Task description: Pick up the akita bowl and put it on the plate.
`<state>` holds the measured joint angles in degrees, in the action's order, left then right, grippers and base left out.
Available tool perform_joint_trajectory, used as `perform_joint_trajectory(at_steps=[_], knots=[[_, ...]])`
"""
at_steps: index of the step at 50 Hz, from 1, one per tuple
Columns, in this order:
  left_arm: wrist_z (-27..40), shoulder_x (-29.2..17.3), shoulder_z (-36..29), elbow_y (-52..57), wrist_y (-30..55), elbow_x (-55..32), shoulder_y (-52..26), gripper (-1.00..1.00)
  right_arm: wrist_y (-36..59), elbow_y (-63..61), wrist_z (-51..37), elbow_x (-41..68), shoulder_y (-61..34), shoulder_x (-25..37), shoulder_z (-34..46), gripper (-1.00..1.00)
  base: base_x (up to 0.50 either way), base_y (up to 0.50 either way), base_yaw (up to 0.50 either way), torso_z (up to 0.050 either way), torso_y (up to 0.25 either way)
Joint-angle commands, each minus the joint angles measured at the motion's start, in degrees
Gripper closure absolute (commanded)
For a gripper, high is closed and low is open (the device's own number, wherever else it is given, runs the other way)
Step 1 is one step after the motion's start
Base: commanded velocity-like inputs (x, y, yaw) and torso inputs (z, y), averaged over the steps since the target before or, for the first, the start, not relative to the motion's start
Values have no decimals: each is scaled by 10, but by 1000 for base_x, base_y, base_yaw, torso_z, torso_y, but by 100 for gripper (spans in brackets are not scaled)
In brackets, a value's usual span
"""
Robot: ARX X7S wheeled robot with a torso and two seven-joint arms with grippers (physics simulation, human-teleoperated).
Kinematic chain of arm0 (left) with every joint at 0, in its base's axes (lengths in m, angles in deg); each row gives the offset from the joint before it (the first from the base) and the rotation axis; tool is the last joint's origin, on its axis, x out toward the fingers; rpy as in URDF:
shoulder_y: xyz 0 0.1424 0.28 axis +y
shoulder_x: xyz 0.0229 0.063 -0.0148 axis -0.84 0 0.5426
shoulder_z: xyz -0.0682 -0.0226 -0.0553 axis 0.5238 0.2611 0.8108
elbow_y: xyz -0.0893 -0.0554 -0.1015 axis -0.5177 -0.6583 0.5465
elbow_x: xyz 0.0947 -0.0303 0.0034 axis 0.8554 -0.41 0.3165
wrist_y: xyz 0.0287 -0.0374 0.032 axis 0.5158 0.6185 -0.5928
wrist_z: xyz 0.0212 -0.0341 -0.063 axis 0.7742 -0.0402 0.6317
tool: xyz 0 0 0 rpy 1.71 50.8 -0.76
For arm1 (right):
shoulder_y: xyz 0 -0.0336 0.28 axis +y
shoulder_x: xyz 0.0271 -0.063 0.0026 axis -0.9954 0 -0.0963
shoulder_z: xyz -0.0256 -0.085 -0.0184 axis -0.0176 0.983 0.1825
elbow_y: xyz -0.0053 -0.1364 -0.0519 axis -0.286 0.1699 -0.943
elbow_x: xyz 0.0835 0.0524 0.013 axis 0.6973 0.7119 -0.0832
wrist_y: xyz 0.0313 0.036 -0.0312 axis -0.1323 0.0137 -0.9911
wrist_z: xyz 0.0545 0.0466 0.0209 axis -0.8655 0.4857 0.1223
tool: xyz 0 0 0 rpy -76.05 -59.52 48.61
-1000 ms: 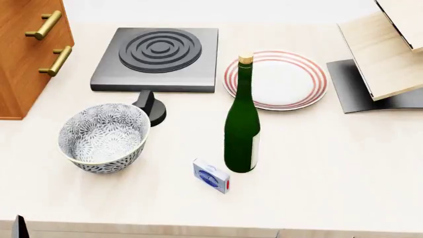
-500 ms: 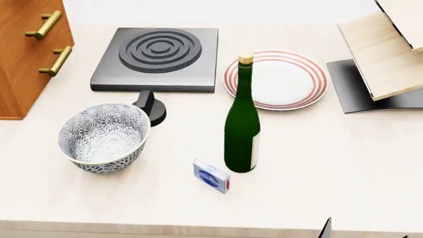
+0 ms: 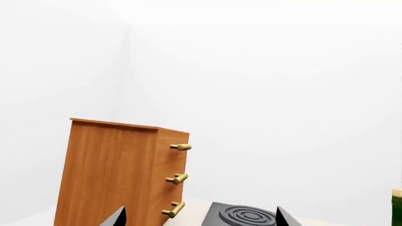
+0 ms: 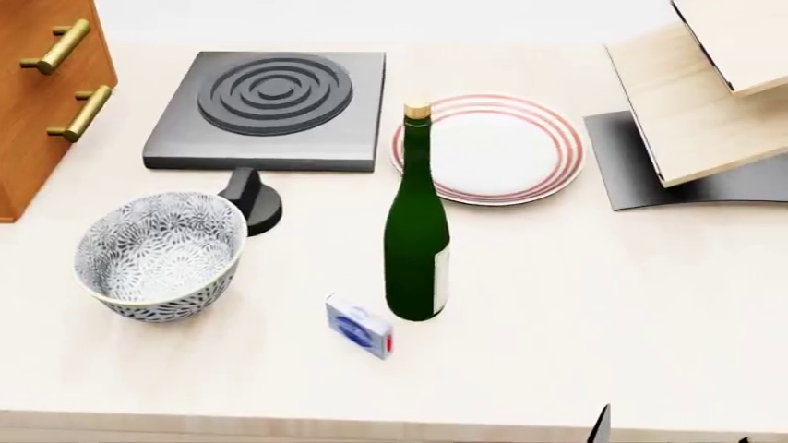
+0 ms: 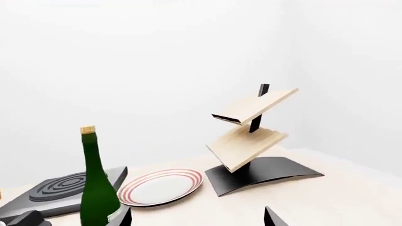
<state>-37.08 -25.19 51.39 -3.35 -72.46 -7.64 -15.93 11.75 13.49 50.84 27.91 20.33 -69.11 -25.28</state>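
The akita bowl (image 4: 161, 254), white with a dense grey floral pattern, stands upright at the table's front left in the head view. Neither wrist view shows it. The plate (image 4: 490, 148), white with red rings, lies at the back, right of centre, and nothing is on it. It also shows in the right wrist view as the plate (image 5: 160, 187) beyond the jaws. My right gripper (image 5: 197, 220) is open and empty, and one fingertip (image 4: 601, 426) pokes up at the table's front edge. My left gripper (image 3: 199, 220) is open and empty, facing the cabinet and stove.
A tall green bottle (image 4: 416, 231) stands between bowl and plate, with a small blue-white box (image 4: 360, 326) at its foot. A grey stove burner (image 4: 265, 106) with its knob (image 4: 253, 198) sits behind the bowl. A wooden cabinet (image 4: 43, 83) is far left, a tiered wooden rack (image 4: 708, 101) far right.
The head view has swung so everything sits further left in the picture. A left fingertip at the lower left edge is gone and a right fingertip shows at the lower right. Objects have not moved.
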Motion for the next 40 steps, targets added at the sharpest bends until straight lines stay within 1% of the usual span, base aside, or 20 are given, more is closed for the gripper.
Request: perform_joint_trajectory(at_steps=[1, 40], knots=[[6, -5, -2, 0, -3, -2, 1, -100, 1, 2, -2, 7, -1, 6, 4, -100, 0, -250, 0, 0, 0], [23, -18, -13, -3, -4, -5, 0, -100, -3, 4, -13, 18, -1, 20, 14, -100, 0, -252, 0, 0, 0]])
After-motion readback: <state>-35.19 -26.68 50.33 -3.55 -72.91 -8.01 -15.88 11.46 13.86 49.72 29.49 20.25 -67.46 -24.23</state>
